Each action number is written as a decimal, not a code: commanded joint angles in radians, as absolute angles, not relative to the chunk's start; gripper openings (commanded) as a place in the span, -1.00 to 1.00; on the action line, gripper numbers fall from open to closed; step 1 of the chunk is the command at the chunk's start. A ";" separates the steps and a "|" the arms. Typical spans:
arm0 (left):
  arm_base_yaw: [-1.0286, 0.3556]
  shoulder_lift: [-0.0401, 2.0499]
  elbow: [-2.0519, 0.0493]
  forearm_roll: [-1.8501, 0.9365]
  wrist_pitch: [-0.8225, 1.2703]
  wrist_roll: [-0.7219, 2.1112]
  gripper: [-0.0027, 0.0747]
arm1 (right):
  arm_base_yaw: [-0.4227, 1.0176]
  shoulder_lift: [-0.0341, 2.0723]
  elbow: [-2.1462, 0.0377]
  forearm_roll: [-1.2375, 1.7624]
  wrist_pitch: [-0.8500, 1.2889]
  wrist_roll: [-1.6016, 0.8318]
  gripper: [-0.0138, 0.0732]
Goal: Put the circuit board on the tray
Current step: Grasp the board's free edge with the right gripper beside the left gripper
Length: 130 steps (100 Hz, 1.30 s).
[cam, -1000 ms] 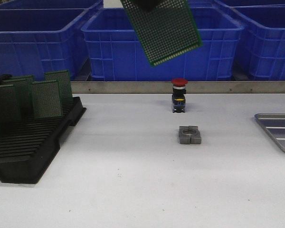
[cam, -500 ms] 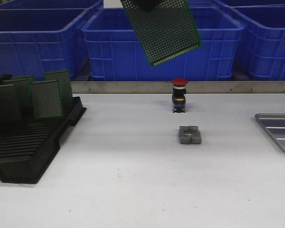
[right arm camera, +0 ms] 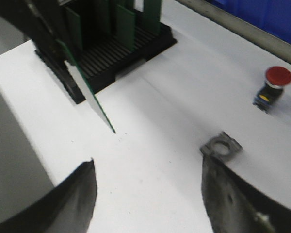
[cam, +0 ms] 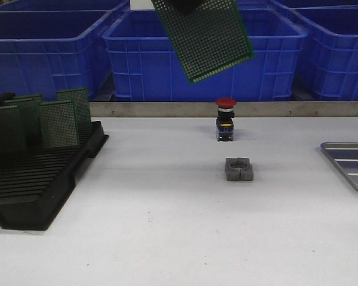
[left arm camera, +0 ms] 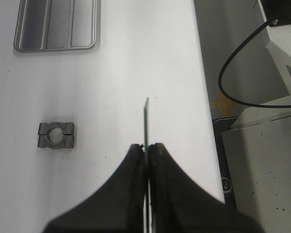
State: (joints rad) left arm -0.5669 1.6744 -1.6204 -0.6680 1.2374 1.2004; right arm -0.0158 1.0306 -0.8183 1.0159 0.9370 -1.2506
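A green perforated circuit board (cam: 206, 36) hangs tilted high above the middle of the table. My left gripper (left arm camera: 147, 145) is shut on its edge; in the left wrist view the board (left arm camera: 146, 119) shows edge-on between the closed jaws. Only a dark bit of that gripper (cam: 182, 5) shows at the top of the front view. The silver ribbed tray (cam: 349, 164) lies at the table's right edge, well apart from the board; it also shows in the left wrist view (left arm camera: 56, 47). My right gripper (right arm camera: 148, 162) is open and empty above the table, and the held board (right arm camera: 89, 99) shows beyond it.
A black slotted rack (cam: 36, 179) with several upright green boards stands at the left. A red push button (cam: 225, 119) and a grey metal clamp block (cam: 238, 169) sit mid-table. Large blue bins (cam: 203, 65) line the back behind a metal rail.
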 commanded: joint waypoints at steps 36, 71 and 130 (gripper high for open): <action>-0.573 1.626 -1.651 -0.724 1.276 1.193 -0.98 | 0.067 1.247 -0.929 1.239 1.071 -1.537 0.44; -0.573 1.626 -1.651 -0.724 1.276 1.193 -0.98 | 0.210 1.339 -0.951 1.240 0.970 -1.566 0.42; -0.573 1.626 -1.651 -0.724 1.276 1.193 -0.87 | 0.223 1.374 -0.973 1.250 0.971 -1.566 -0.82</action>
State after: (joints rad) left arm -0.5669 1.6744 -1.6204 -0.6660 1.2349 1.1998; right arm 0.2259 1.3954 -0.9416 1.1690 0.9741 -1.5737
